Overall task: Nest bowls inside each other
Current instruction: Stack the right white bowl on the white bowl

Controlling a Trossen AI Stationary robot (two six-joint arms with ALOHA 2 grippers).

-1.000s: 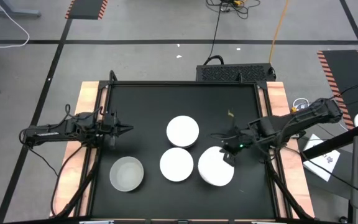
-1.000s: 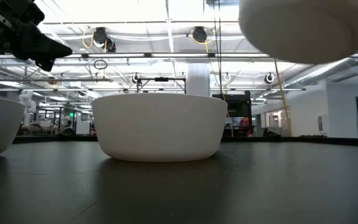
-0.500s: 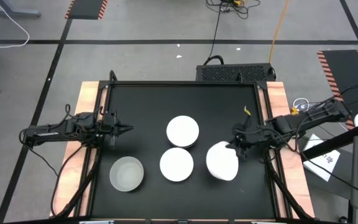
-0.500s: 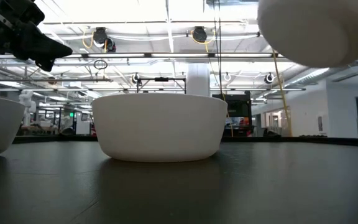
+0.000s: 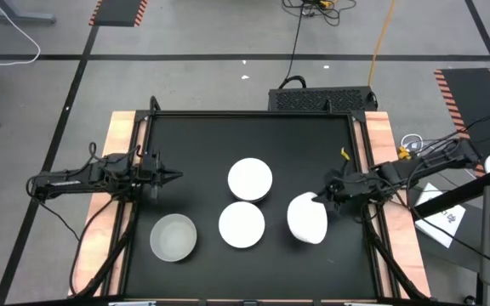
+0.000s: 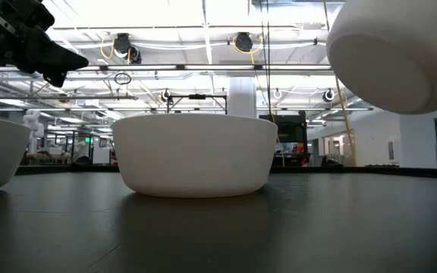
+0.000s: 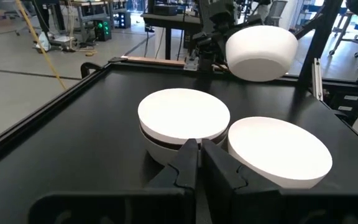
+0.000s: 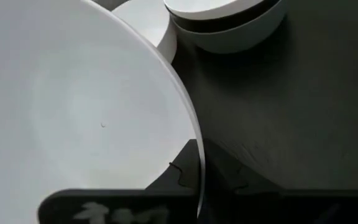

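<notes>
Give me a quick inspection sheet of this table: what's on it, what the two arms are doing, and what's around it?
Surface: black tabletop.
Job's things: raised white round bowl tilted; white round bowl on table; nested white bowl stack; pale grey translucent bowl.
Clutter: nothing seen.
Grippers: right gripper, jaws shut on raised bowl's rim; left gripper shut, empty, at left edge.
Cables: black floor cable.
Surroundings: workshop floor with striped hazard tape.

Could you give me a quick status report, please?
Right gripper shut on lifted white bowl, clear of table. Left gripper shut, idle at left edge. Nothing in the way.
</notes>
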